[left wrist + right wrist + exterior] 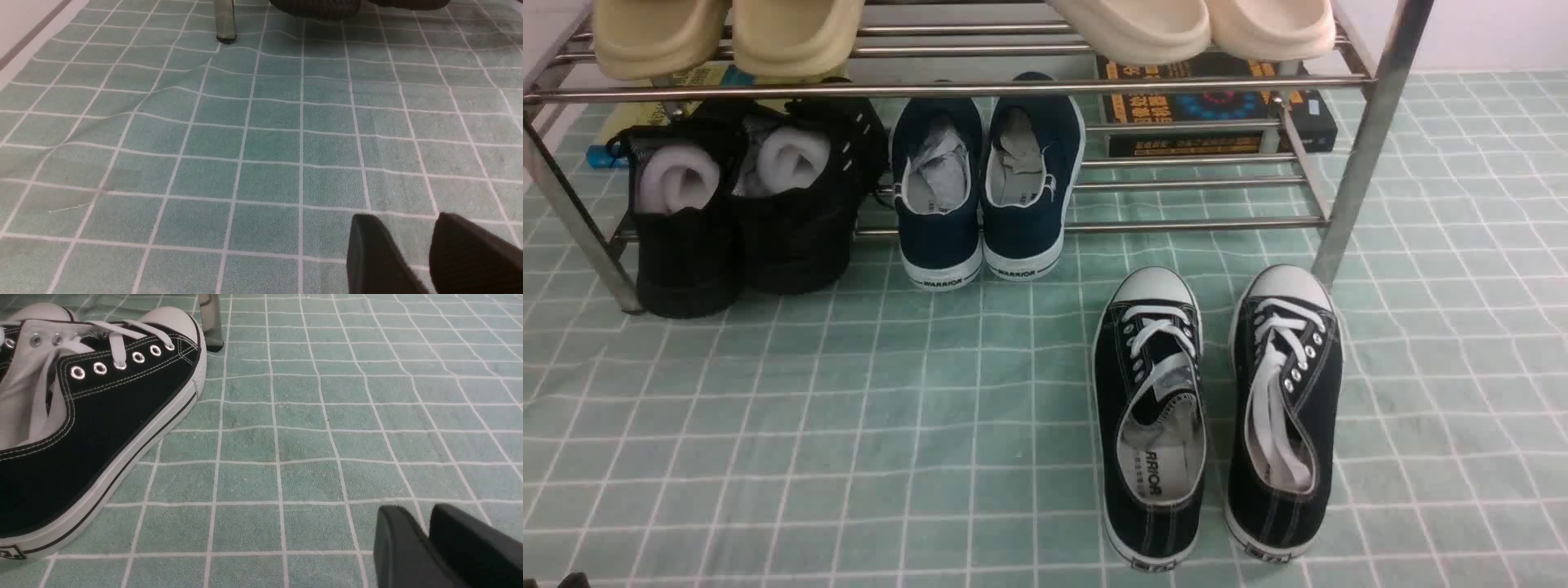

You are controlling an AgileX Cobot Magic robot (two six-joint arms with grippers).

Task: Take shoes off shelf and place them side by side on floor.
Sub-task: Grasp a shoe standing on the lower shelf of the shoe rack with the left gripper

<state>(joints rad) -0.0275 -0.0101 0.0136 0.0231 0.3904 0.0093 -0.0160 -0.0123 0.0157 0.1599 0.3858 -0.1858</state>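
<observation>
Resembles a home entryway, staged: chrome shelf (947,88) stocked with pairs of foam slippers (792,33), navy slip-on shoes (1021,220) and black knit shoes (792,229), set on a pale green checked cloth floor (849,408) before a plain white wall (1494,33), with lace-up sneakers (1152,457) paired in front.

On the shelf's (1192,222) lower tier the slip-ons (984,192) sit side by side near the middle, heels toward me, with the knit shoes (743,212) just to their left. Slippers (727,37) rest on the upper tier, at both ends. A box (1217,110) lies behind, to my right. The lace-up sneakers (1217,416) stand on the floor (849,425) before the shelf's right leg.
</observation>
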